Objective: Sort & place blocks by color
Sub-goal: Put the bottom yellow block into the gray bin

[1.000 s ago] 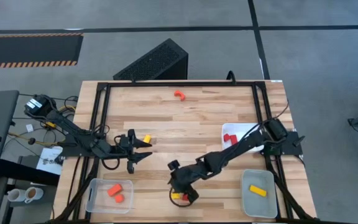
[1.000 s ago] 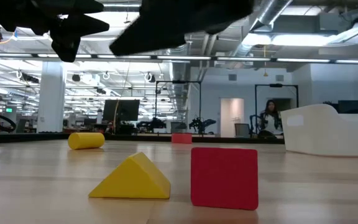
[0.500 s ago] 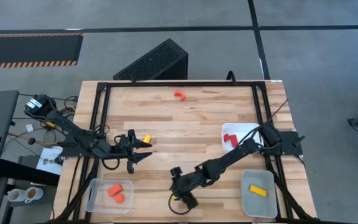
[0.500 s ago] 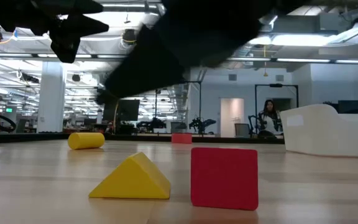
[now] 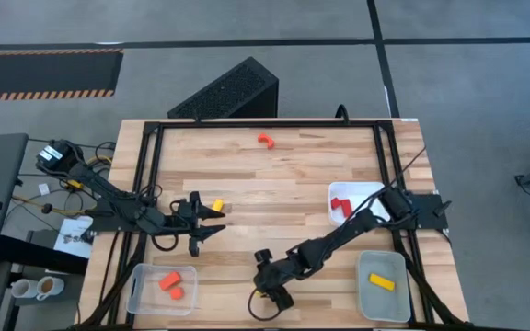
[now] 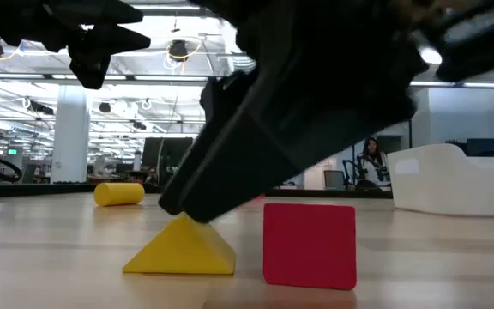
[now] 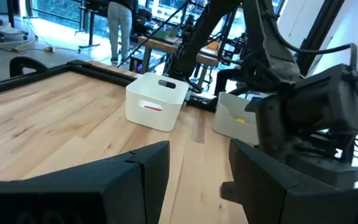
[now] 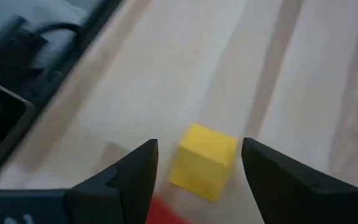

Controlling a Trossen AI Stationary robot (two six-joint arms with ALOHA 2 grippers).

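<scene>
A yellow wedge (image 6: 183,249) and a red cube (image 6: 310,243) rest flat on the table near its front edge. My right gripper (image 5: 270,292) is open and low over them. In the right wrist view its fingers stand on either side of the yellow wedge (image 8: 204,160) with a gap on each side, and the red cube's edge (image 8: 166,213) shows below. My left gripper (image 5: 212,225) is open and empty above the table, next to a yellow cylinder (image 5: 217,204) lying on its side. An orange arch (image 5: 265,140) lies at the far middle.
A clear tray (image 5: 145,292) at the front left holds orange blocks. A white tray (image 5: 362,191) at the right holds red blocks. A grey tray (image 5: 385,302) at the front right holds a yellow block. A black frame (image 5: 265,124) runs round the table.
My right gripper has gone down and toward the table's near edge, onto the yellow wedge and red cube, and now covers them in the high view. The blocks have stayed where they were.
</scene>
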